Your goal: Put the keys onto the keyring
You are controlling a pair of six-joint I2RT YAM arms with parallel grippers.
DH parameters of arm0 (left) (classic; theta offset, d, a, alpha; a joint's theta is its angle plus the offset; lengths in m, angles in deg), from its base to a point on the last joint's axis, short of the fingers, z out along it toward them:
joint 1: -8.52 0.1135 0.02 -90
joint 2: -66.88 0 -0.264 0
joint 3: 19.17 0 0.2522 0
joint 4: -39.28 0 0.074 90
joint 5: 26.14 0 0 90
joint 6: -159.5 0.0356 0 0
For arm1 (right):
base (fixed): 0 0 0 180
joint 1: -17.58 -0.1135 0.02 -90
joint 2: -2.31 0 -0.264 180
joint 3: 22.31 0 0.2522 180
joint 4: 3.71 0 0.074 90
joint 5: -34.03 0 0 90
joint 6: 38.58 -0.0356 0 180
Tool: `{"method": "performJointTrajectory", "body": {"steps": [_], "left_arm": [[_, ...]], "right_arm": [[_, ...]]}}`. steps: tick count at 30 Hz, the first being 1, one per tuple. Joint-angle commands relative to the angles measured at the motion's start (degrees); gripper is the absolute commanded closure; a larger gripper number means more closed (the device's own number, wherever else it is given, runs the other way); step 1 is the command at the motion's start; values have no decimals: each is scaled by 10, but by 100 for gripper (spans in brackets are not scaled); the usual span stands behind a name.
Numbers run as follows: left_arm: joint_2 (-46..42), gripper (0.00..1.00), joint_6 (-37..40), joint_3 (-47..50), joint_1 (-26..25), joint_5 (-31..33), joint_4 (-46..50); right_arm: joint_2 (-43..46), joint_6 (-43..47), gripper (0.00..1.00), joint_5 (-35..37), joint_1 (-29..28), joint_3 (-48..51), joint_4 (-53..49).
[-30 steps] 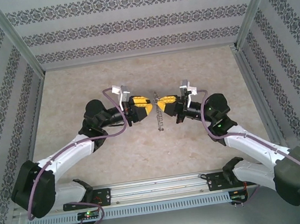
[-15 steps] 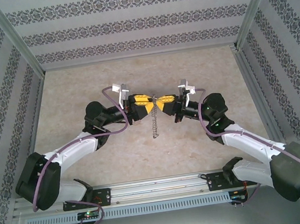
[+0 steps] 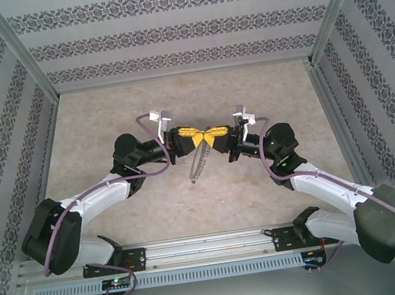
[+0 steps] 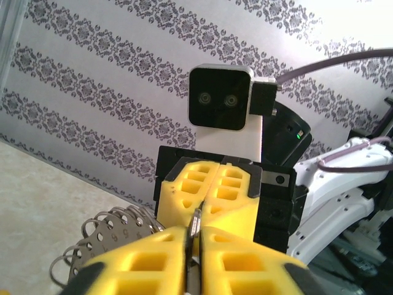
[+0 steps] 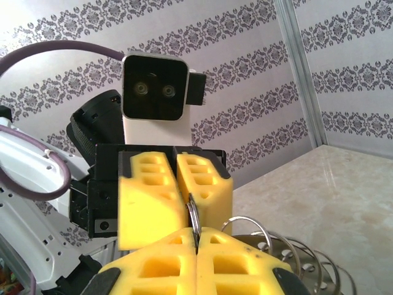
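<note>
Above the centre of the table point(image 3: 99, 117), two yellow-fingered grippers meet tip to tip. Reaching in from 9 o'clock, the left gripper point(image 3: 194, 135) is closing on the thin hoop of the keyring point(image 3: 196, 168). From 3 o'clock, the right gripper point(image 3: 214, 137) clamps the same hoop. The silvery pieces point(image 4: 110, 239) dangle toward 6 o'clock. The shared hold seems meant to pass the ring from the right gripper to the left.

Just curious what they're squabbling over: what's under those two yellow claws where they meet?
Silvery metal pieces dangle there from the keyring, pinched by the right gripper, with the left gripper closing on it. Their fingers cover the gripped part and whatever else sits between them.
</note>
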Motion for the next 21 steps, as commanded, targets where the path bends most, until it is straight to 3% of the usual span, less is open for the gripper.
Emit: {"method": "performJointTrajectory", "body": {"steps": [1, 5, 7, 11, 21], "left_arm": [[-2, 96, -2, 3, -8, -17, -54], [-5, 100, 4, 1, -8, -19, -45], [-14, 100, 24, -3, -8, -22, -16], [-56, 100, 114, -10, -8, -22, 93], [-106, 100, 386, -90, -8, -46, 434]], "right_arm": [[-1, -3, 100, 0, -5, -11, 34], [1, -4, 99, -4, -2, -11, 22], [11, -5, 72, -1, 7, -5, 8], [63, -6, 52, 10, 43, 18, -38], [141, 27, 47, -2, 70, 38, -171]]}}
